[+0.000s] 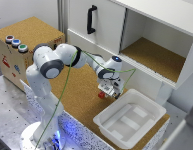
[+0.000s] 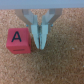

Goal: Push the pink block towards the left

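white tray [image 1: 130, 120] near pink block [image 1: 101, 94], cork [image 1: 78, 87] otherwise open

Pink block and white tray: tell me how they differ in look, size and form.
The pink block is a solid cube with a dark letter A on its upper face; the white tray is a hollow, open-topped bin with plain walls. The pink block is far smaller than the white tray. Both rest on the cork tabletop.
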